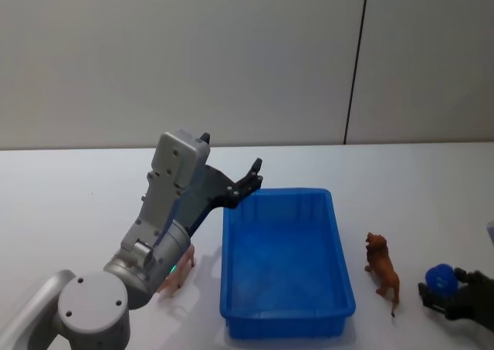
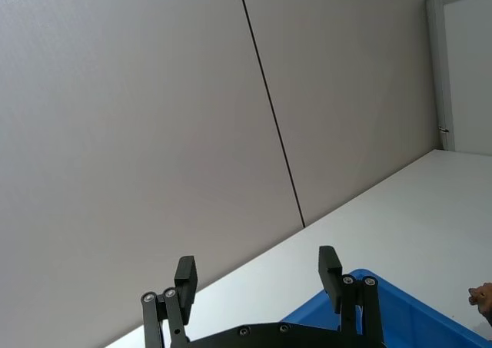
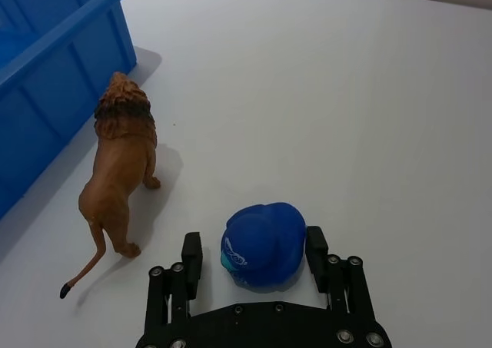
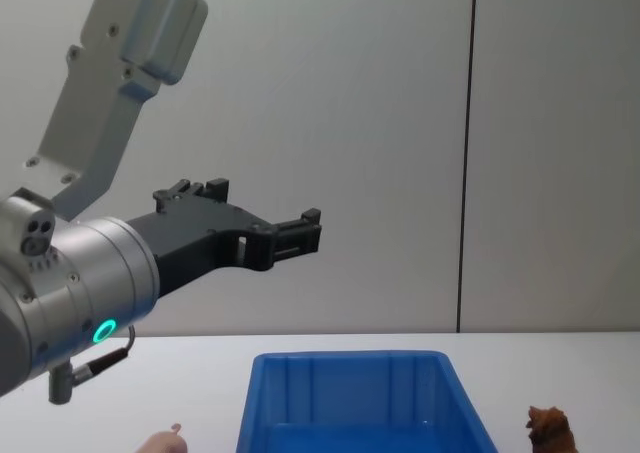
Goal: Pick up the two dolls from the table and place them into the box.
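Two dolls on the table (image 1: 69,211), one on each side of the box (image 1: 284,192).
Box at mid-table, long side running near to far. Left arm (image 1: 166,211) rising from the near left. Left gripper (image 1: 253,175) raised above the far left corner of the box, fingers spread wide, holding nothing, well apart from either doll. Right gripper (image 3: 254,242) low at the near right of the table, fingers apart on either side of a blue rounded object (image 3: 265,260), not clamped on it. Reddish-brown doll (image 1: 384,269) upright just right of the box, between the box wall and the right gripper, near that gripper but not touching, head toward the far side. Pale pink doll (image 1: 177,279) on the table just left of the box, largely hidden behind the left arm, well below the left gripper.
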Action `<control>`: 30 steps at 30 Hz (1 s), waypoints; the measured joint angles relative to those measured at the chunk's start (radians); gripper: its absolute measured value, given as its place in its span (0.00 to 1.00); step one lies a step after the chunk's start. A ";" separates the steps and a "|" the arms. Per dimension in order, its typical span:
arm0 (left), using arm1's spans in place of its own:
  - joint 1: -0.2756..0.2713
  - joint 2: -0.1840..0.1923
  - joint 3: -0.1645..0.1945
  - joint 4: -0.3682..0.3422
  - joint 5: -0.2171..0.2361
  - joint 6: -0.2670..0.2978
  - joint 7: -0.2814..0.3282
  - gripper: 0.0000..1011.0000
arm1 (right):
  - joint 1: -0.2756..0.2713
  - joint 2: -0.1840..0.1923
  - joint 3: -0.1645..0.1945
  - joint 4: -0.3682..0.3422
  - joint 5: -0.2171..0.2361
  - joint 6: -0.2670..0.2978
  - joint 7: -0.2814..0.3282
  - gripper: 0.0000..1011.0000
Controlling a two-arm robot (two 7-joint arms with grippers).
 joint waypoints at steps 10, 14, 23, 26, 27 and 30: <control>0.000 0.000 0.000 0.000 0.000 0.000 0.000 0.99 | 0.014 -0.006 0.002 0.023 0.019 0.001 0.001 0.54; 0.000 0.000 0.000 0.000 0.000 0.000 0.000 0.99 | 0.018 -0.007 0.005 0.025 0.027 -0.009 0.000 0.50; 0.000 0.000 0.000 0.000 0.000 0.000 0.000 0.99 | 0.022 -0.008 0.010 0.007 0.037 -0.061 0.000 0.44; 0.000 0.000 0.000 0.000 0.000 0.000 0.000 0.99 | 0.024 -0.008 0.010 -0.009 0.037 -0.079 0.005 0.42; 0.000 0.000 0.000 0.000 0.000 0.000 0.000 0.99 | 0.025 -0.008 0.010 -0.013 0.037 -0.084 0.007 0.41; 0.000 0.000 0.000 0.000 0.000 0.000 0.000 0.99 | 0.028 -0.008 0.010 -0.025 0.035 -0.100 0.017 0.40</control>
